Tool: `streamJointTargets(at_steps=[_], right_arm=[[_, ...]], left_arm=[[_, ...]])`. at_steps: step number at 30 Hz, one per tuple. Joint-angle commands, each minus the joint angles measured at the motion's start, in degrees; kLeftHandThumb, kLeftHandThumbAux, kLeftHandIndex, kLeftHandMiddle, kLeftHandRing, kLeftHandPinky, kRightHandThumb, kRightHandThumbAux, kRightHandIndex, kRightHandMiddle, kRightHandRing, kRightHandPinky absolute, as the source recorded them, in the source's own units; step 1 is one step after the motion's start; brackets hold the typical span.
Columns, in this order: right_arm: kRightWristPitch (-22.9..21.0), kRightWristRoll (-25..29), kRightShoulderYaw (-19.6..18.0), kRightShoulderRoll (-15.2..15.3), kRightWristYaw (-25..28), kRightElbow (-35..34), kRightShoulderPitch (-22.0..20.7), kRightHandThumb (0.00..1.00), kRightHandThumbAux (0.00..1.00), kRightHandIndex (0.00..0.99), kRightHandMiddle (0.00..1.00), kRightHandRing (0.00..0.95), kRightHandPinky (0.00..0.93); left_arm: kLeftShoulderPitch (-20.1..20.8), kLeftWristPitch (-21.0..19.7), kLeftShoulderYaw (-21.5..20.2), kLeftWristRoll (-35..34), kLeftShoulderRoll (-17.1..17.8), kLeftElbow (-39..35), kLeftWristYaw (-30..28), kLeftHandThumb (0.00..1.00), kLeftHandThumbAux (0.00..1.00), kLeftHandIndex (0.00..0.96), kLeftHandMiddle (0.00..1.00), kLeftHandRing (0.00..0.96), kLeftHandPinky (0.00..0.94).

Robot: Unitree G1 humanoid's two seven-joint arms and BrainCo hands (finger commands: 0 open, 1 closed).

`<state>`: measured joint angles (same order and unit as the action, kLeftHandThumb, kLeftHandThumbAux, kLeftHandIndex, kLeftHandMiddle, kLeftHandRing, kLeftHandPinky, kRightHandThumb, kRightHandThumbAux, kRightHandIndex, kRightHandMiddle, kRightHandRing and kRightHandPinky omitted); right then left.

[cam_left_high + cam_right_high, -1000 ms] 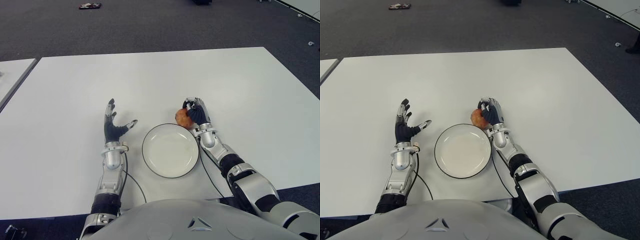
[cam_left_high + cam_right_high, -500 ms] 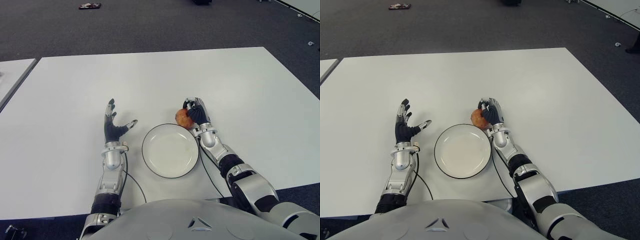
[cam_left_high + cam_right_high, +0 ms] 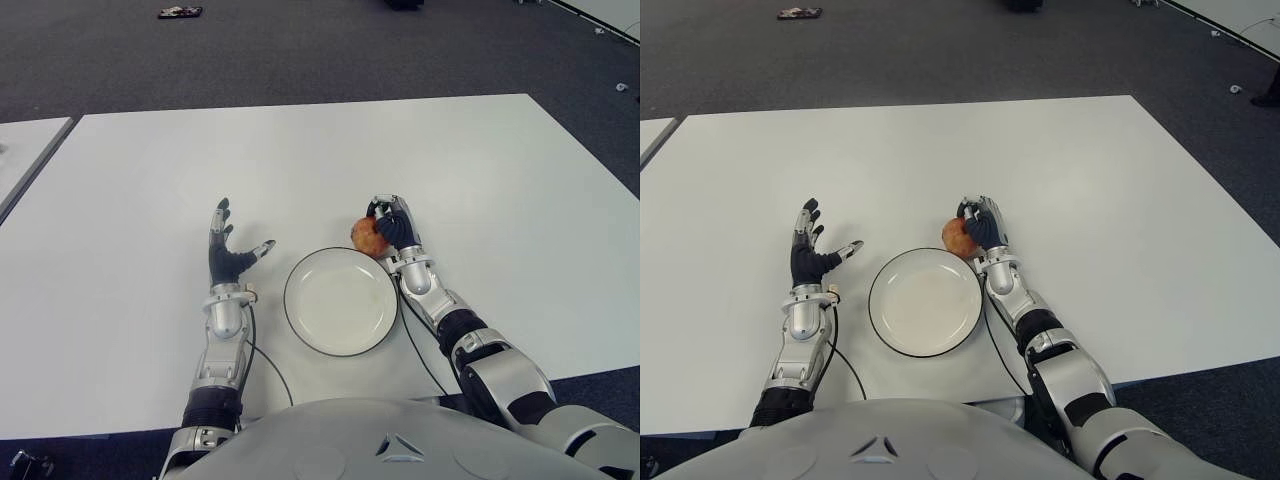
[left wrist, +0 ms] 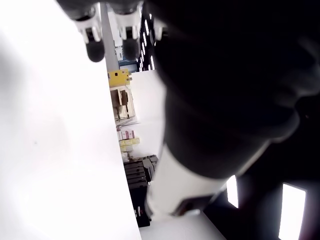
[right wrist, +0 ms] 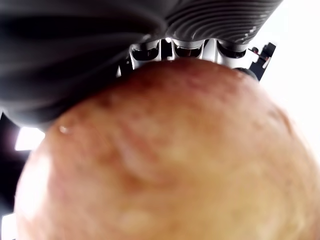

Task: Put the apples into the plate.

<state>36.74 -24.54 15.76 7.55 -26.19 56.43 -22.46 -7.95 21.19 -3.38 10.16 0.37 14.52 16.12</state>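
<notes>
A reddish-yellow apple (image 3: pixel 366 235) sits just beyond the far right rim of a white plate (image 3: pixel 341 300) with a dark edge. My right hand (image 3: pixel 392 224) is curled around the apple from its right side; in the right wrist view the apple (image 5: pixel 165 155) fills the picture with fingers (image 5: pixel 190 50) wrapped over it. Nothing lies in the plate. My left hand (image 3: pixel 230 250) shows left of the plate with its fingers spread and nothing in it.
The white table (image 3: pixel 300 160) stretches wide around the plate. A second white table (image 3: pixel 25 150) shows at the far left across a gap. Dark carpet lies beyond, with a small object (image 3: pixel 180 12) on it.
</notes>
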Motion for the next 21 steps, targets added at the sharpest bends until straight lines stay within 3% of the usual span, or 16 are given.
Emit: streamJointTargets(at_steps=[1,8,14,16,17,19,20,21], right_arm=[[-2.12,-0.46,0.35,0.28,1.13,1.31,3.25,0.975,0.669,0.853,0.905,0.895,0.905],[-1.91,-0.36,-0.15,1.27,0.95,-2.83,5.06,0.967,0.669,0.842,0.905,0.895,0.908],[-1.31,-1.14,-0.29,2.32,0.37,-5.36,5.96,0.887,0.656,0.799,0.869,0.858,0.834],[-0.81,-2.11,-0.27,3.62,-0.06,-7.31,6.13,0.788,0.683,0.582,0.762,0.747,0.711],[-0.79,-2.59,-0.31,4.28,-0.13,-8.54,6.26,0.773,0.687,0.551,0.734,0.716,0.68],[-1.28,-3.22,-0.36,5.43,0.54,-10.61,6.36,0.729,0.697,0.471,0.553,0.539,0.522],[-2.08,-3.56,-0.39,6.62,2.08,-12.87,6.44,0.723,0.699,0.459,0.516,0.504,0.492],[-2.69,-3.75,-0.43,7.44,3.24,-14.41,6.5,0.648,0.596,0.338,0.371,0.369,0.379]], left_arm=[[0.01,-1.13,0.23,0.46,-0.35,-0.32,0.36,0.0,0.532,0.0,0.0,0.0,0.0],[-0.08,-1.28,0.36,0.35,-0.72,-0.49,0.37,0.0,0.53,0.0,0.0,0.0,0.001],[-0.02,-1.46,0.41,0.31,-0.97,-0.49,0.25,0.0,0.531,0.0,0.0,0.0,0.0],[0.07,-1.56,0.43,0.34,-1.07,-0.46,0.24,0.0,0.533,0.0,0.0,0.0,0.0],[0.09,-1.64,0.43,0.35,-1.11,-0.47,0.22,0.0,0.533,0.0,0.0,0.0,0.0],[0.2,-1.76,0.46,0.42,-1.22,-0.37,0.27,0.0,0.534,0.0,0.0,0.0,0.0],[0.32,-1.81,0.46,0.43,-1.28,-0.26,0.29,0.0,0.535,0.0,0.0,0.0,0.0],[0.45,-1.84,0.48,0.45,-1.34,-0.12,0.34,0.0,0.535,0.0,0.0,0.0,0.0]])
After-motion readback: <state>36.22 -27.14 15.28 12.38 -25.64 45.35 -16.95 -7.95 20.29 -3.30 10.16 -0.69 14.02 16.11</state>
